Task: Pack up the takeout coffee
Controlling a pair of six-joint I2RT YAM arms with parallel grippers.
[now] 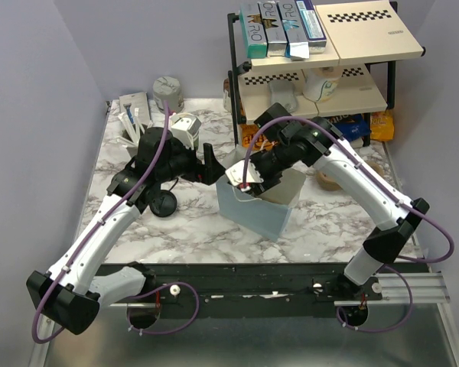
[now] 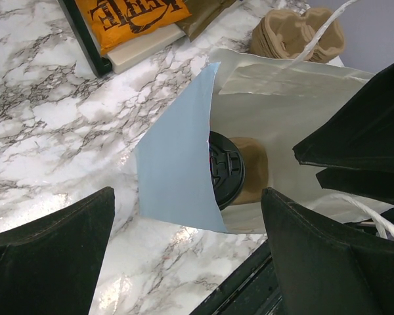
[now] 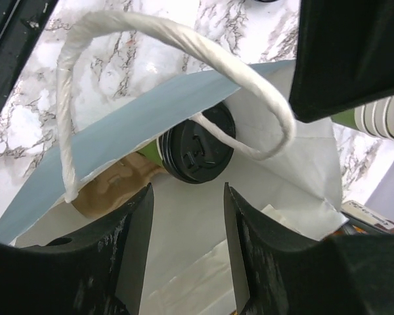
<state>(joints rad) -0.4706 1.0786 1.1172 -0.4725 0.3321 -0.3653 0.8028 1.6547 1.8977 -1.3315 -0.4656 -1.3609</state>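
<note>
— Where are you in the pack?

— Late in it, I judge; the bag [image 1: 254, 214] stands mid-worktop [image 1: 176, 229] with its mouth gaping; the coffee [image 3: 196, 149] sits down inside it, black lid towards the opening, nested in a brown carrier [image 2: 255, 172] at the bottom of the bag.

— And your claws?

— My right claw [image 3: 187, 190] hangs over the mouth, part spread, with nothing between the fingers; my left claw [image 2: 187, 191] is spread wide just beside the bag's blue wall, touching nothing that I can see.

— So what next?

— I'd take the right one straight up and out; the white handle [image 3: 164, 29] loops across just ahead of it, so the move calls for a clean rise; hook that loop and the bag could tip with the coffee in it; the left could steady the wall if it leans.

— Anything else about?

— Going down in size: the rack [image 1: 237, 76] at the far right, near my right arm, so no wide swing that way; a stack of spare carriers [image 2: 295, 33] beyond the bag; a stack of lidless cups [image 3: 381, 118] off to one side; a loose lid [image 1: 162, 202] flat on the worktop by my left arm; none of these lies in the way out, as far as I can tell.
</note>
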